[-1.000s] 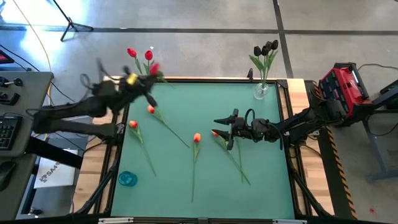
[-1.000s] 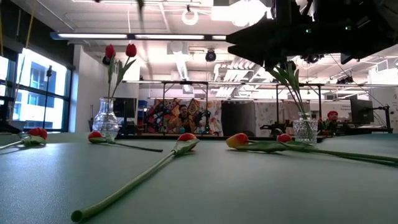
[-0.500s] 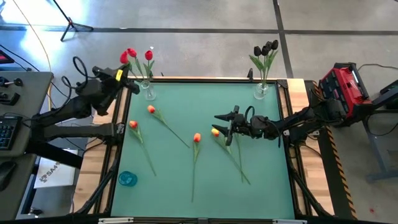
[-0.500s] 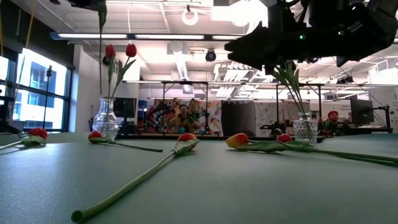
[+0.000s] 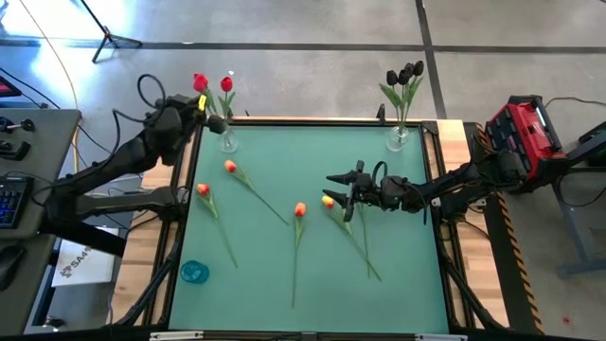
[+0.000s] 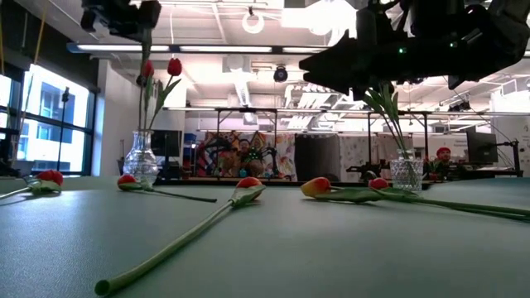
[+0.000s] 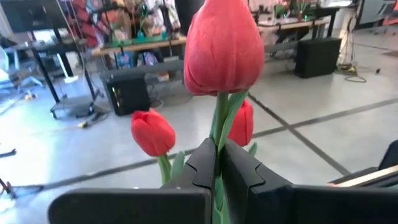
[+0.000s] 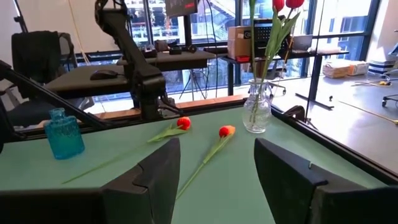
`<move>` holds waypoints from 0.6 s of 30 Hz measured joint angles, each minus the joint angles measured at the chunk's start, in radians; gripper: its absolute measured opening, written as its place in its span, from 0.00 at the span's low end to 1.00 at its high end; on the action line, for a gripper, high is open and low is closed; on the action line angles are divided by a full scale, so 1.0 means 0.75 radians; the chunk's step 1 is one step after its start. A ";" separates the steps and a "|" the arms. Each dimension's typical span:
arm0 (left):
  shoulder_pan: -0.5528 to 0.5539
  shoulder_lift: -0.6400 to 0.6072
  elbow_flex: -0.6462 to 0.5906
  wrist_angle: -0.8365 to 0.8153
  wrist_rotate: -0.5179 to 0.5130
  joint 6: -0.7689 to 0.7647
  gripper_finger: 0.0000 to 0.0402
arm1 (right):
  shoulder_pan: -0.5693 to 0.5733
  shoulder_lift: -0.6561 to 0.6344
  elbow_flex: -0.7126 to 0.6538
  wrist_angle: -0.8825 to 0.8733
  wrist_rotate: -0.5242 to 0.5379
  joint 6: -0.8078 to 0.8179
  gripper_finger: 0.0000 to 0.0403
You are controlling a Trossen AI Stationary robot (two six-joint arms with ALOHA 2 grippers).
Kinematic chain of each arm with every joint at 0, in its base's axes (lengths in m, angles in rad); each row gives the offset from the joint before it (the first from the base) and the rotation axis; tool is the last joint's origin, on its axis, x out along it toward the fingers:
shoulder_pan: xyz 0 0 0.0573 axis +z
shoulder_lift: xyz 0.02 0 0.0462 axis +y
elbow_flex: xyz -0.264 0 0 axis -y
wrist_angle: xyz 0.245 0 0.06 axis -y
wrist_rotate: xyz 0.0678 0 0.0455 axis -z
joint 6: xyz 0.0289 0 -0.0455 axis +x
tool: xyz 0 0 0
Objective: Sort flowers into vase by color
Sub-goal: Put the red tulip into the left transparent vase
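Note:
My left gripper [image 5: 212, 120] is at the far left corner, above the clear vase [image 5: 228, 142]. It is shut on a red tulip [image 7: 224, 46]. Two other red tulips [image 7: 152, 132] stand in that vase. My right gripper [image 5: 346, 197] hovers open and empty over the table's middle right, just above an orange-yellow tulip [image 5: 328, 201] lying flat. Four more tulips with orange and red heads [image 5: 230, 167] [image 5: 203, 189] [image 5: 299, 209] lie flat on the green mat. Dark tulips [image 5: 405, 74] stand in a second vase [image 5: 398, 139] at the far right. My left gripper pinches the red tulip's green stem [image 7: 219, 127] between its two fingers, just below the head. The fingers lie about level and across the stem. The tulip stands upright, head up, lifted clear of the table. Its stem [image 6: 147, 50] hangs toward the vase neck; whether its end is inside I cannot tell.
A blue glass bottle [image 5: 194, 272] stands at the near left of the mat. Wooden table borders run along both sides, and a red case [image 5: 525, 128] sits off the right edge. The near middle of the mat [image 5: 312, 303] has free room.
My left gripper has carried the red tulip from over the far left of the mat toward the far left corner and down over the red tulips' vase. The tulip now stands upright. The tulips on the mat have stayed where they were.

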 joint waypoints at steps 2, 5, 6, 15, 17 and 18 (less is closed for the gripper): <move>0.053 0.029 0.000 -0.009 0.041 -0.037 0.01 | 0.000 0.000 0.000 -0.003 0.000 0.000 0.48; 0.126 0.085 0.000 -0.023 0.073 -0.082 0.02 | 0.000 0.000 0.000 -0.003 0.000 0.005 0.48; 0.149 0.104 0.000 -0.035 0.089 -0.098 0.04 | 0.000 0.000 0.000 -0.004 0.000 0.007 0.48; 0.298 0.213 0.000 -0.049 0.351 -0.155 0.30 | -0.010 0.000 0.000 -0.071 0.000 0.042 0.48; 0.307 0.217 0.000 -0.062 0.365 -0.154 0.36 | -0.012 0.000 0.000 -0.082 0.001 0.047 0.48; 0.311 0.215 0.000 -0.066 0.365 -0.153 0.39 | -0.012 0.000 0.000 -0.084 0.001 0.049 0.48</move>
